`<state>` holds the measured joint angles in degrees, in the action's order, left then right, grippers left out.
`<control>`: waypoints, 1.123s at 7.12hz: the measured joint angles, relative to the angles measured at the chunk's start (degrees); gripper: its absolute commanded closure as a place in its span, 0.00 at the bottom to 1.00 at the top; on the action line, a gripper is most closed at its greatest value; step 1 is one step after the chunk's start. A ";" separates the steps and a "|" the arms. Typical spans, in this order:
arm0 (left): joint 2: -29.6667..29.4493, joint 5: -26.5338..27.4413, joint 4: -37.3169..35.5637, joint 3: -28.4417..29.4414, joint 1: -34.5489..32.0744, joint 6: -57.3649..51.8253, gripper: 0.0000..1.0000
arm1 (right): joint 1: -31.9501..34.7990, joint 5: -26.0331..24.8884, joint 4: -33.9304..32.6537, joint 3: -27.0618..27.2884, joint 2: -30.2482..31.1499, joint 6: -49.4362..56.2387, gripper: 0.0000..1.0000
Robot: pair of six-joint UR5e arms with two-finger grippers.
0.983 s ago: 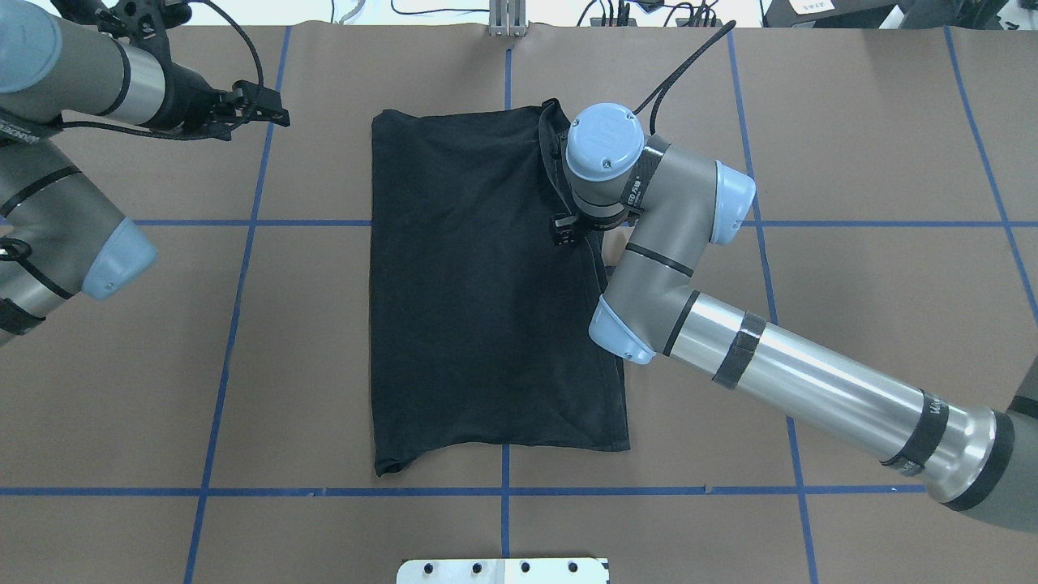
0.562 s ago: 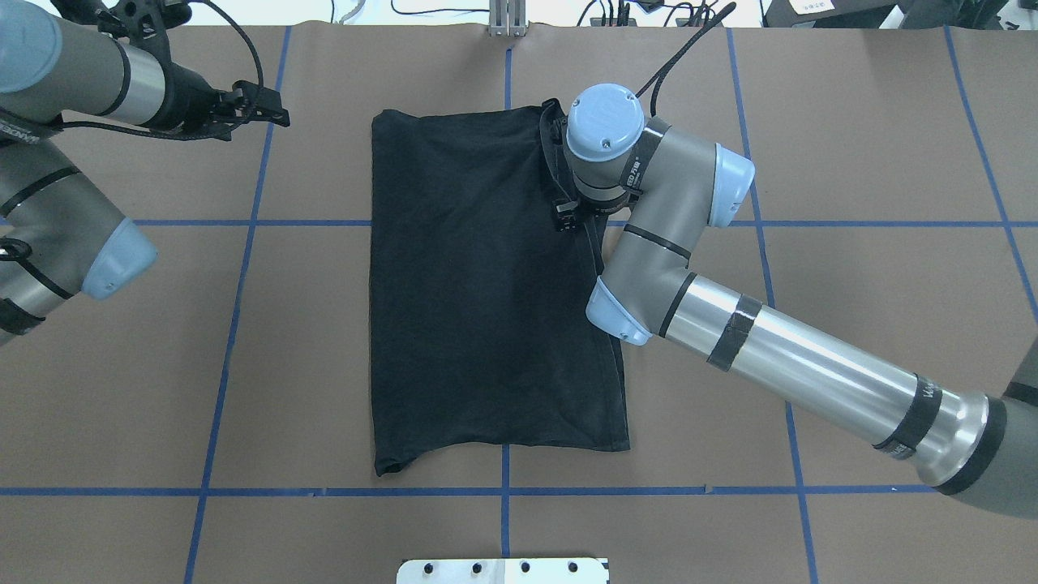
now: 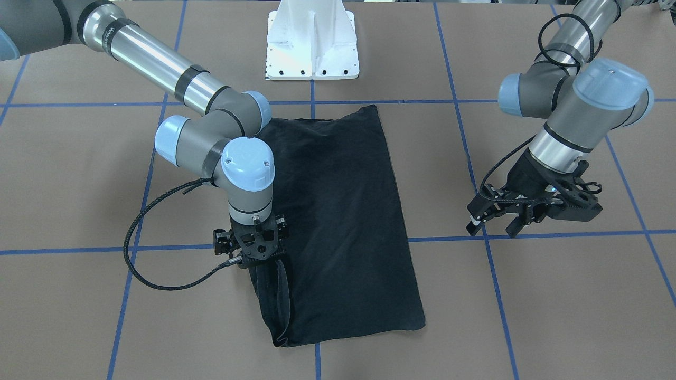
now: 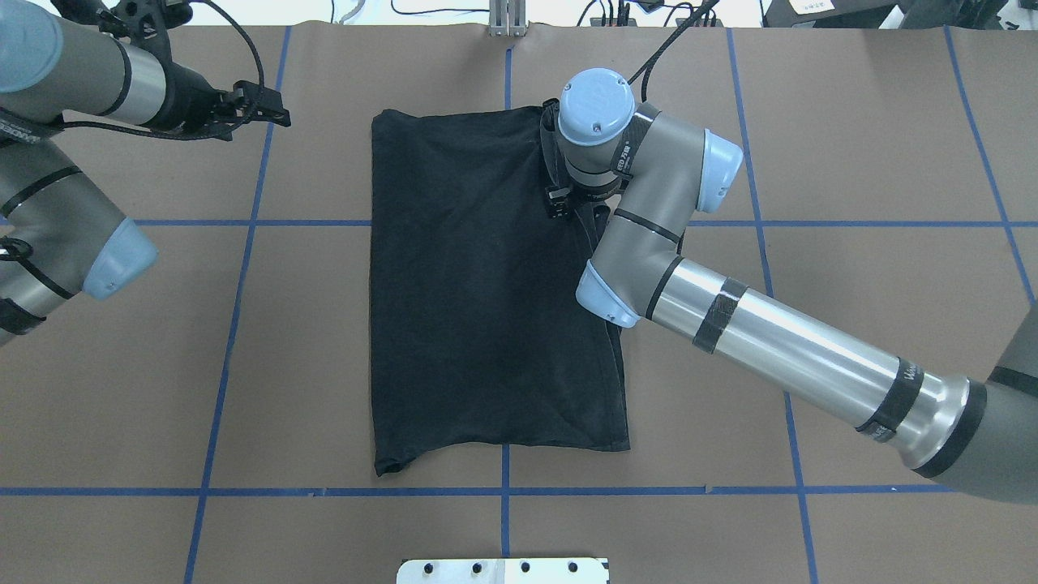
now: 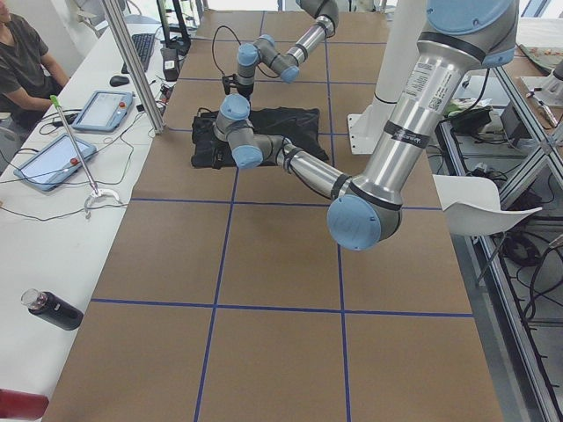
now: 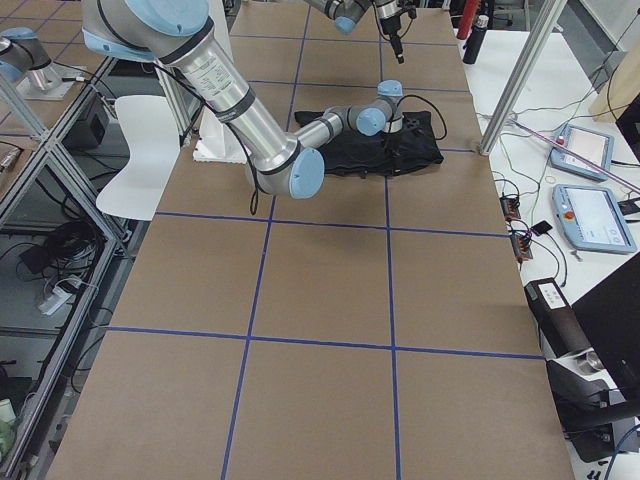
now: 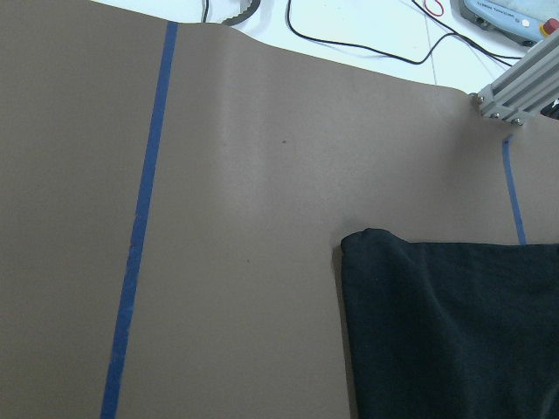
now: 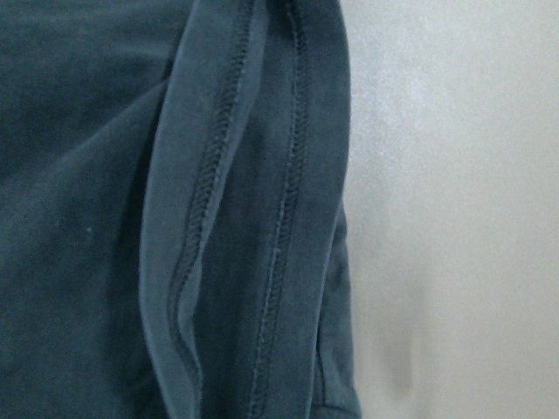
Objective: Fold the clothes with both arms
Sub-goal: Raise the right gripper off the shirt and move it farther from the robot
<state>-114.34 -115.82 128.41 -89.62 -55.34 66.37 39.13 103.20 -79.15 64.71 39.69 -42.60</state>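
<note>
The clothes, one black T-shirt [image 4: 478, 292], lie folded into a long rectangle in the middle of the table, also seen in the front view [image 3: 343, 221]. My right gripper [image 3: 257, 261] points straight down onto the shirt's far right edge, beside a raised fold of hem [image 8: 218, 218]. Its fingers are open. My left gripper [image 3: 491, 230] hangs open and empty above bare table, well off the shirt's far left corner [image 7: 367, 240]. In the overhead view it is at the upper left [image 4: 280, 112].
The white pedestal base [image 3: 311, 42] stands at the robot's side of the table. Blue tape lines [image 4: 235, 324] grid the brown surface. A person [image 5: 22, 61] sits at a side bench with tablets, cables and a dark bottle [image 5: 53, 309].
My right wrist has slid along the shirt's right edge toward the far end of the table. The left arm and the shirt's outline have not moved.
</note>
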 measured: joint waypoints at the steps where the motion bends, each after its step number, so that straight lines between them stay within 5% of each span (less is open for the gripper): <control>1: -0.01 -0.01 0.00 -0.01 -0.02 -0.01 0.00 | 0.45 0.35 1.38 -1.12 -0.22 0.02 0.00; 8: 0.38 0.07 -0.14 -1.04 -0.02 0.00 0.00 | 1.72 1.57 2.30 -3.45 -2.61 0.15 0.00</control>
<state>-113.95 -115.75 128.27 -90.66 -55.37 66.37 40.85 104.77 -76.85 61.26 37.08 -42.44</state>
